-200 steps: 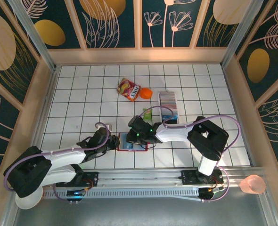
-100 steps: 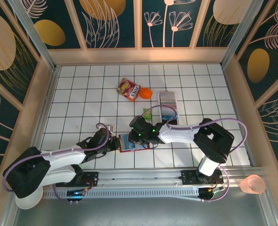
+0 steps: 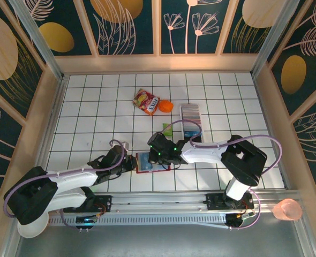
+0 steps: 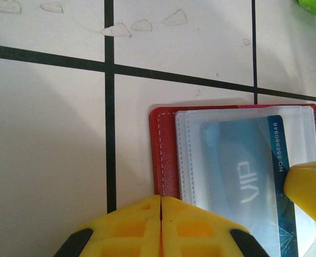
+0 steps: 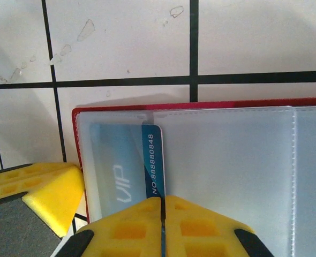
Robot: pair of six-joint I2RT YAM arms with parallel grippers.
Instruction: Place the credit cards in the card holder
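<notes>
Tiled table (image 3: 93, 107): left gripper (image 4: 160, 201), shut, seems to brace the wallet (image 4: 163, 155); right gripper (image 5: 162, 202), shut and seemingly empty, should nudge the card (image 5: 152, 160) squarely into its sleeve (image 5: 227, 160).

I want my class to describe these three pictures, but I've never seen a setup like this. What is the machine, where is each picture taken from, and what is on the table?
The machine is two robot arms fixed at the near edge of a tiled table. The wide picture looks down from above. The two close-ups come from a camera on each wrist, so the yellow shape at the bottom of each is that arm's own claw.

The left claw and the right claw are both shut at an open red card holder. A blue VIP card sits partly under one of its clear pockets. Whether the claws pinch anything or only press down, I cannot tell.

Further back lie a row of spare credit cards, a snack packet and an orange object.
</notes>
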